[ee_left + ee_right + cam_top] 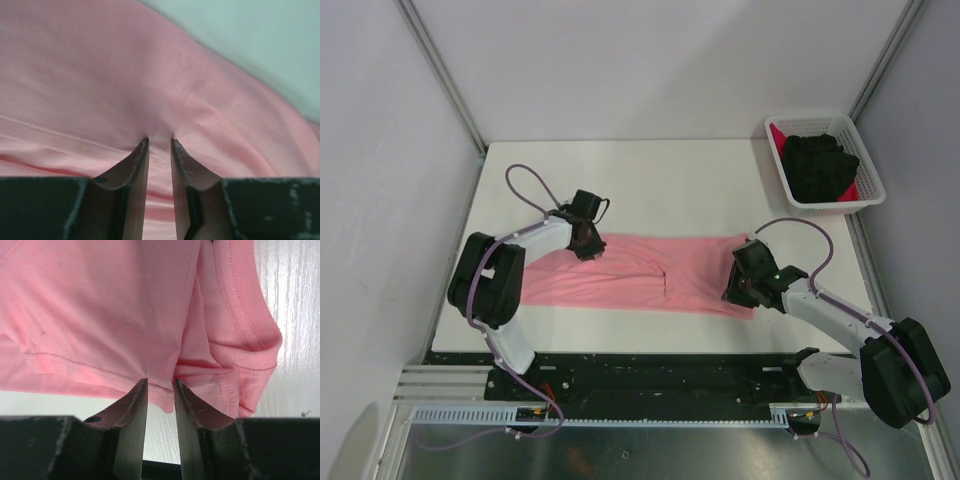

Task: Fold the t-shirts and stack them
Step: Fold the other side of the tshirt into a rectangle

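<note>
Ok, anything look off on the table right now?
Nothing much: the pink shirt lies as a flat strip with one small pucker at mid-length; the black shirt sits bunched in the basket.

a white bench (650,170) fills a narrow booth. plain pale walls (650,60) close it in along the far edge and both sides, with grey metal posts (440,75) rising from the far corners. a black rail (650,375) lines the near edge, then a slotted strip (650,422) and a dull metal plate (650,455). the light is soft and even.
</note>
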